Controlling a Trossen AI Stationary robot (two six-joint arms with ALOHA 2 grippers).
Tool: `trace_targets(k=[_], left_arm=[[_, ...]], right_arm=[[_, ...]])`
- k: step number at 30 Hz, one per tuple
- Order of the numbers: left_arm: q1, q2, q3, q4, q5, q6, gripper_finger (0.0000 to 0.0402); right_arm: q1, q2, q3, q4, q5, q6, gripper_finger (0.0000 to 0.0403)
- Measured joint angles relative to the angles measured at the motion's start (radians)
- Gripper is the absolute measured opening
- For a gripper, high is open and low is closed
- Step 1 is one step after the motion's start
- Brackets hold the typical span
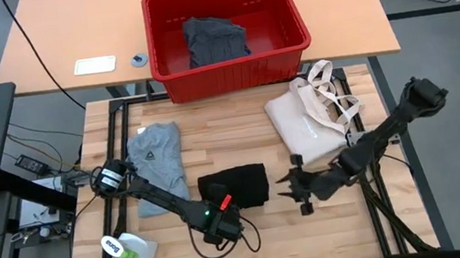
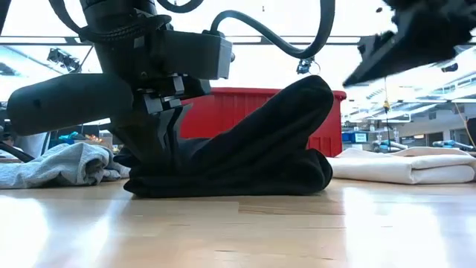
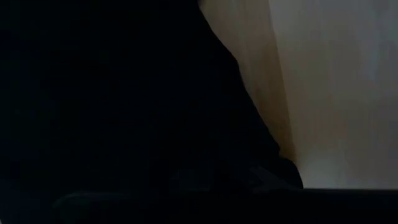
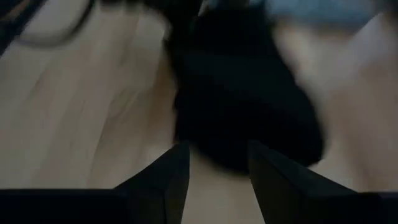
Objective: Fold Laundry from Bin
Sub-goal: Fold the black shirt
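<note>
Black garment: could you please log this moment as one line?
black garment folded on table | left gripper shut on it | right gripper open beside it

**My left arm low, my right higher, wrists angled in toward each other**

My left arm runs from its base at nine o'clock toward five o'clock, ending low at the near middle. My left gripper is closed, its fingertips hidden. My right arm reaches from three o'clock toward eight o'clock, elbow raised, wrist tipped down. My right gripper hangs above the surface, its two dark fingers parted and holding nothing.
</note>
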State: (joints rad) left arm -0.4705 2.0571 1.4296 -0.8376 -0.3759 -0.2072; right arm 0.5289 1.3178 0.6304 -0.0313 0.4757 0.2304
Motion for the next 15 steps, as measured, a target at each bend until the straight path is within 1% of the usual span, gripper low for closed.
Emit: trace_targets(k=[2,3,4,5,7,9,12,14,15], left_arm=[[0.002,0.000,0.000,0.000,0.001,0.000,0.0009],[0.002,0.000,0.000,0.001,0.001,0.001,0.0009],[0.002,0.000,0.000,0.002,0.001,0.003,0.0009],[0.002,0.000,0.000,0.003,0.000,0.008,0.0009],[0.002,0.000,0.000,0.004,0.001,0.011,0.0009],[0.002,0.001,-0.001,0.005,0.000,0.011,0.0009],[0.002,0.001,-0.001,0.006,-0.003,0.006,0.0009],[0.002,0.001,-0.001,0.005,-0.003,-0.010,0.0009],[0.002,0.001,-0.001,0.003,-0.004,-0.016,0.0009]], right_arm=[[0.005,-0.024,-0.001,0.062,0.074,-0.083,0.0169],[-0.009,-0.029,-0.001,0.132,0.085,-0.130,0.0169],[-0.031,-0.030,0.000,0.214,0.074,-0.178,0.0169],[-0.062,-0.025,0.001,0.285,0.037,-0.216,0.0169],[-0.136,0.014,0.002,0.411,-0.082,-0.271,0.0169],[-0.211,0.078,0.002,0.476,-0.169,-0.304,0.0169],[-0.298,0.200,0.001,0.596,-0.284,-0.302,0.0169],[-0.324,0.282,0.001,0.629,-0.353,-0.270,0.0169],[-0.324,0.314,0.001,0.625,-0.368,-0.249,0.0169]])
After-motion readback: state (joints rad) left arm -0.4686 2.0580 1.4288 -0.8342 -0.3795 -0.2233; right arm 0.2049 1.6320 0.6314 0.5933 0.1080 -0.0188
